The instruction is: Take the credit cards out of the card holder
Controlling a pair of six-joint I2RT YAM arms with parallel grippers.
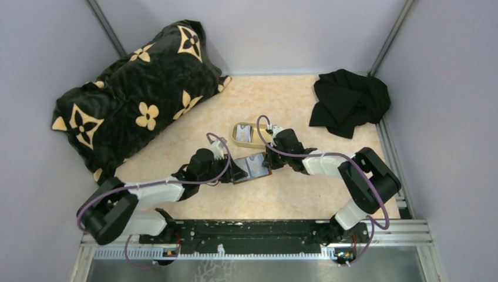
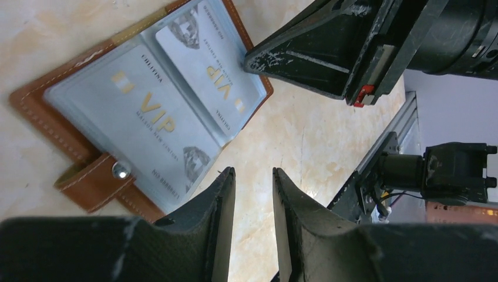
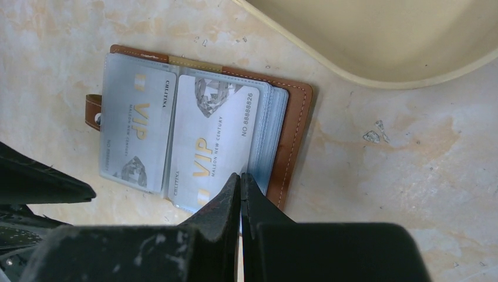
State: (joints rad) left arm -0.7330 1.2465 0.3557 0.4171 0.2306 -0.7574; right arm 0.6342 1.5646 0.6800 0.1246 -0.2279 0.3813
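Top external view has the card holder (image 1: 253,168) lying open on the table (image 1: 293,194), between the two arms and just in front of a tan tray (image 1: 235,134). The left gripper (image 1: 236,171) is at its left side and the right gripper (image 1: 269,161) at its right. A dark flowered pillow (image 1: 135,100) fills the far left corner and a black cloth (image 1: 349,100) lies in the far right one, both well apart from the work. Seen from the wrists, the holder is brown at the edges with a snap strap (image 2: 97,179) sticking out of one side. Two pale credit cards (image 3: 211,135) marked VIP in gold sit side by side behind its clear sleeves, with more sleeves stacked under the right-hand one. The left fingers (image 2: 220,197) stand a little apart with nothing between them, low over the table just beside the holder's edge near the strap. The right fingers (image 3: 226,197) are pressed together, their tips at the near edge of the right-hand card; whether they pinch a sleeve or card I cannot tell.
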